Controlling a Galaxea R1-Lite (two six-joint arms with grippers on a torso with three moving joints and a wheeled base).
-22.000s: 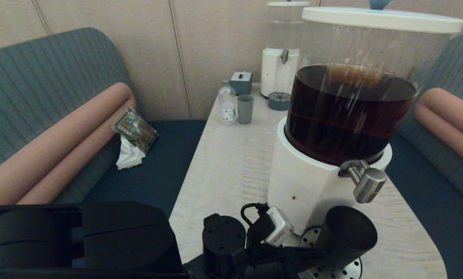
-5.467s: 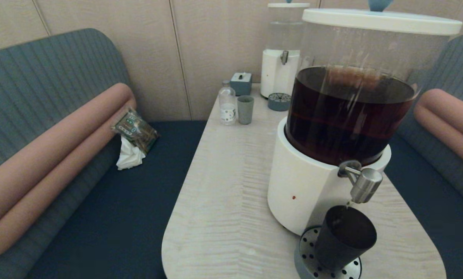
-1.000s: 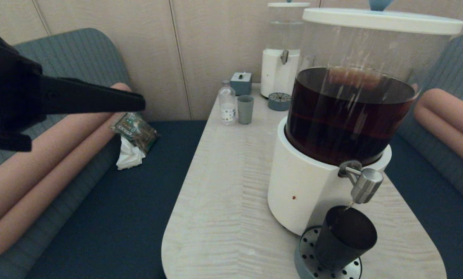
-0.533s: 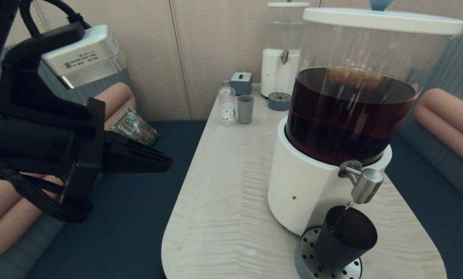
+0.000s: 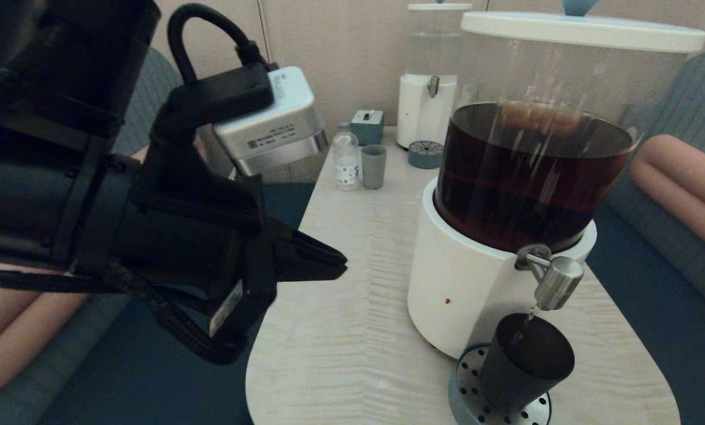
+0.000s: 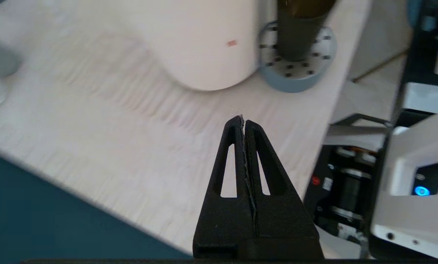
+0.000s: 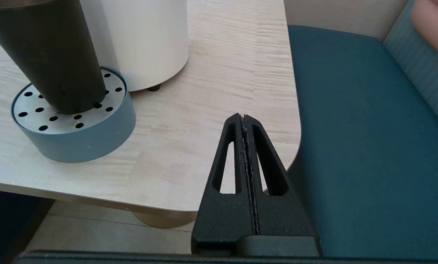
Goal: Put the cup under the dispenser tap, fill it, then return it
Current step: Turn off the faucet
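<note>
The matte black cup stands on the perforated drip tray right under the steel dispenser tap, and a thin stream runs from the tap into it. The cup also shows in the right wrist view, on the drip tray; in the left wrist view the cup is far off. My left gripper hangs shut and empty over the table's left part, pointing toward the dispenser. My right gripper is shut and empty, low beside the table's near right corner, out of the head view.
The big dispenser with dark liquid fills the table's right side. At the far end stand a grey-green tumbler, a small bottle, a grey box and the clear-liquid dispenser. Benches flank the table.
My left arm has swung in from the left, moving right and higher, its shut fingertips now over the table's left edge. The cup stays under the tap.
</note>
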